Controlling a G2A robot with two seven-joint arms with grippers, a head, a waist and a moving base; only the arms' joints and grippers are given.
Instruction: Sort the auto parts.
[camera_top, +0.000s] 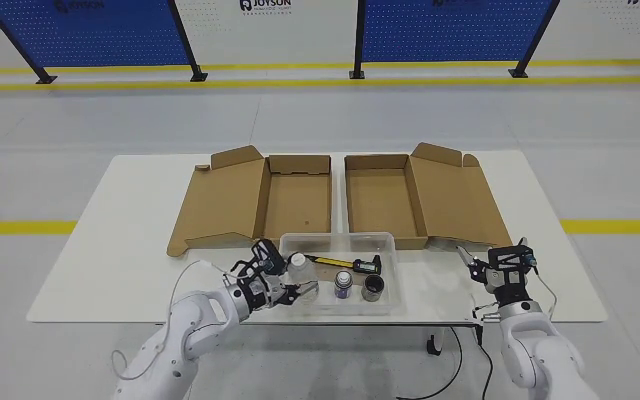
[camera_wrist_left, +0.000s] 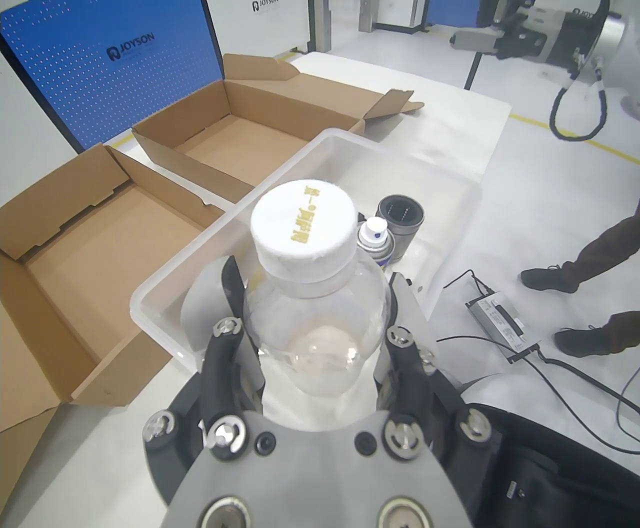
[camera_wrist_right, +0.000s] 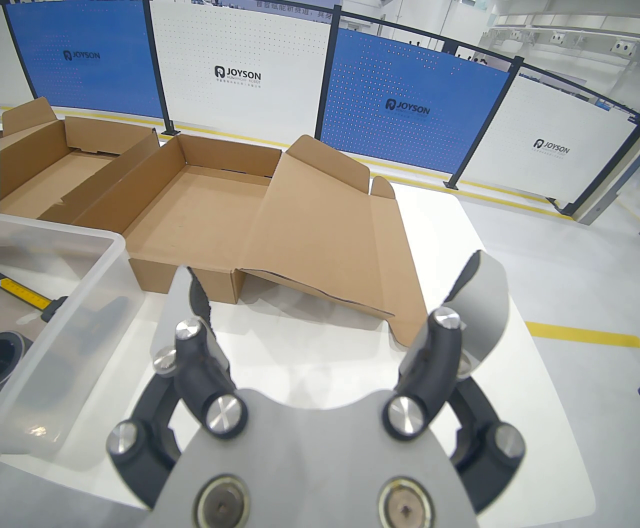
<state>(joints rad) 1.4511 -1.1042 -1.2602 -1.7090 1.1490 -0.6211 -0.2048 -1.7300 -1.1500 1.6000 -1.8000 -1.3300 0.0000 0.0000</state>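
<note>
Bottle (camera_wrist_left: 302, 225) with white cap, clenched in the left tool (camera_wrist_left: 305, 300) at the clear bin's (camera_wrist_left: 400, 155) near corner — best to lift straight, clear the rim, stay upright; right tool (camera_wrist_right: 332, 285) hangs released over the bench (camera_wrist_right: 300, 345).

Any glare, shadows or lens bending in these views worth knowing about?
Left wrist view: soft highlights on the clear bottle between the jaws. Right wrist view: the fence panels curve strongly; a soft shadow lies under the box flap. Top view: even light, faint shadows on the table.
</note>
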